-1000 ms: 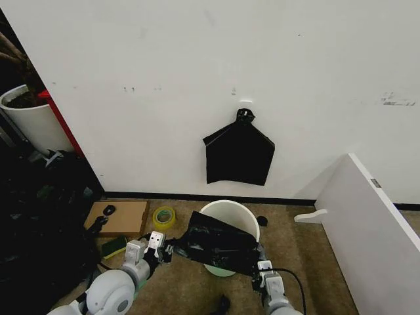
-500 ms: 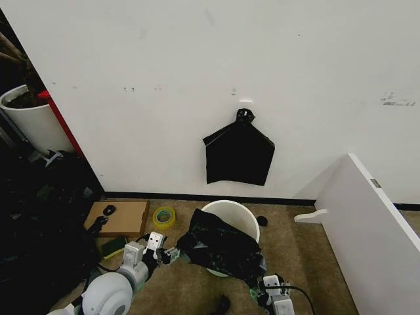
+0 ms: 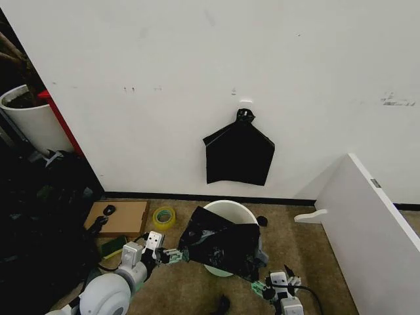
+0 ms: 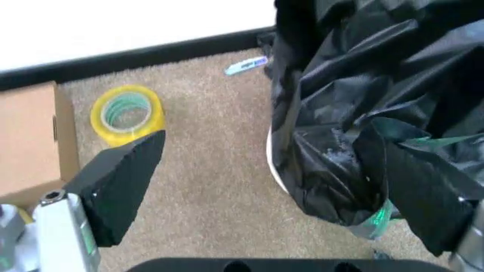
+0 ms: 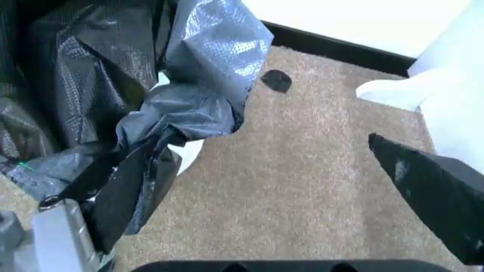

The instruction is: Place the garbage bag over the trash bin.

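The garbage bag (image 3: 223, 246) is now draped over the trash bin (image 3: 230, 211), lower centre; the right gripper (image 3: 270, 287) is released, the left gripper (image 3: 172, 255) also spread.

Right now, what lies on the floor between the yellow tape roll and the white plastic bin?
A small blue-and-white marker on the beige carpet, between the yellow tape roll and the round white plastic bin; the open left hand sits nearer the robot.

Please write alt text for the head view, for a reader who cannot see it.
A black garbage bag drapes over a white trash bin on carpet by a white wall; the left gripper and right gripper, jaws open, flank it.
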Motion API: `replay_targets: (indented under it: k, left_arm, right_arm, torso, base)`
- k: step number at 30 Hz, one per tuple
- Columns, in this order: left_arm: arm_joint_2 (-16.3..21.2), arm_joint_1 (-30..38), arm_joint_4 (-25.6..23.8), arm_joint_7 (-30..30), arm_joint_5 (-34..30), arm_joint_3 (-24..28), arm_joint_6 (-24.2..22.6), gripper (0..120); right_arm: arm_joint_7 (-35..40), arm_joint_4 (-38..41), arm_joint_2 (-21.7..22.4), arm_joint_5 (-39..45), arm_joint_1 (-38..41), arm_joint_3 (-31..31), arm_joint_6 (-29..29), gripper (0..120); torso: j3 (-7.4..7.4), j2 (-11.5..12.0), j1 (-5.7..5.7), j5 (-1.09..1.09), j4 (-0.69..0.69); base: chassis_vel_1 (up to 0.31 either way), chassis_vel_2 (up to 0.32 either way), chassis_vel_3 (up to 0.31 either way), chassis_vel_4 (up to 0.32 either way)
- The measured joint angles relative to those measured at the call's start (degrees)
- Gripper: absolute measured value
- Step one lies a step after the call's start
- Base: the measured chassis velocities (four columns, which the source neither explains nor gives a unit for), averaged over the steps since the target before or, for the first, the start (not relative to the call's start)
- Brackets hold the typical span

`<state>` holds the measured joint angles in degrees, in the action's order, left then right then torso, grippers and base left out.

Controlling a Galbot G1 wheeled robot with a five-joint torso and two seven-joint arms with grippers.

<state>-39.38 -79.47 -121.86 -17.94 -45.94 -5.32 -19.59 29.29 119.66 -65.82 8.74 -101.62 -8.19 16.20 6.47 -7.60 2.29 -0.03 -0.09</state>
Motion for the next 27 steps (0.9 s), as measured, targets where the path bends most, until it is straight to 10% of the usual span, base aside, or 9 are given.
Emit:
replay_targets:
  k: [18, 27]
  left_arm:
    - [8.0, 3.0, -3.8, 15.9, 8.8, 7.9, 6.9, 100]
    - [8.2, -2.0, -4.5, 14.6, 10.9, 1.0, 11.0, 100]
  right_arm:
    - [0.2, -0.6, -1.5, -0.7, -0.2, 0.0, -0.4, 100]
    - [0.2, -1.9, -2.2, -0.7, -0.3, -0.5, -0.8, 100]
  torso:
    - [0.01, 0.0, 0.00, -0.01, -0.01]
    - [0.01, 0.0, 0.00, 0.00, 0.00]
  base:
    - [0.000, 0.000, 0.000, 0.000]
    - [0.000, 0.000, 0.000, 0.000]
